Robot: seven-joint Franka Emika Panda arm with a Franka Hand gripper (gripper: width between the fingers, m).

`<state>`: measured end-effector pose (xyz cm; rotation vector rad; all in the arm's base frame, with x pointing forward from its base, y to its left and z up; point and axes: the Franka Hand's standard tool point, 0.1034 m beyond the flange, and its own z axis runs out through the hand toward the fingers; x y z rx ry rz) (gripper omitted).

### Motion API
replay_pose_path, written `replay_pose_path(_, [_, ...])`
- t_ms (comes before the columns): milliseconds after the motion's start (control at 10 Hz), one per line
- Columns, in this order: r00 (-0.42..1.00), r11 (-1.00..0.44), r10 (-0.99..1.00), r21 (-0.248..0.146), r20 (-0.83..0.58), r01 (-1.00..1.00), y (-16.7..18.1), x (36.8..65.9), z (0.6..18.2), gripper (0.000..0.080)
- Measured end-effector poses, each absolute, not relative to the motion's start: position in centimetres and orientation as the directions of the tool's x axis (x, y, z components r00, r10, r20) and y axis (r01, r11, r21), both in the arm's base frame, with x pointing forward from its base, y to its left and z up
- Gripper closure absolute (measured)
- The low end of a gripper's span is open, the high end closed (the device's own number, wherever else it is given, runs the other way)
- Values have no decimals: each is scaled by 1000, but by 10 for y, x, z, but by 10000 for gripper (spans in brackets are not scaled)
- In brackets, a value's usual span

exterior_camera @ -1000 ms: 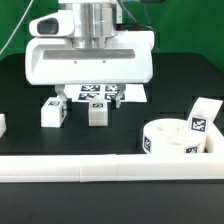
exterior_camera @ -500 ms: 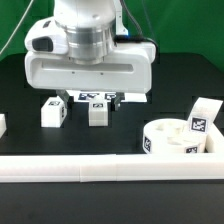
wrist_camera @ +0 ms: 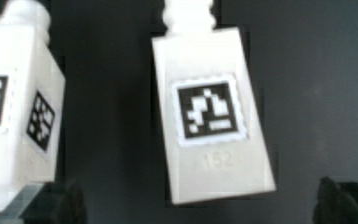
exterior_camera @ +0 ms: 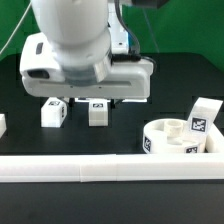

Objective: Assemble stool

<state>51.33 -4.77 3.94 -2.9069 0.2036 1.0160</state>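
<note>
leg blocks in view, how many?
3: one leg block and a second beneath the arm, a third standing in the seat disc, exterior view's right. The arm could hide others.

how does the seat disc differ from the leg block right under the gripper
The seat disc is round and low; the leg block is rectangular. The seat disc is wider than the leg block. The seat disc sits at the exterior view's right, the leg block under the gripper. Both are white with black-and-white tags.
</note>
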Motion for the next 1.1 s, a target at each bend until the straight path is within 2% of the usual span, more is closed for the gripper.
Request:
replay_pose_path(300, [640, -989, -75, -24, -764, -145, -46, 507, 36, 151])
replay_pose_path(600, [496, -988, -62, -17, -866, -153, -49, 499, 31, 151])
replay_pose_path(800, [506, -991, -17, -54, -862, -125, -39, 503, 27, 151])
replay_pose_path(1100, [507, -990, -22, -52, -862, -131, -40, 503, 25, 151])
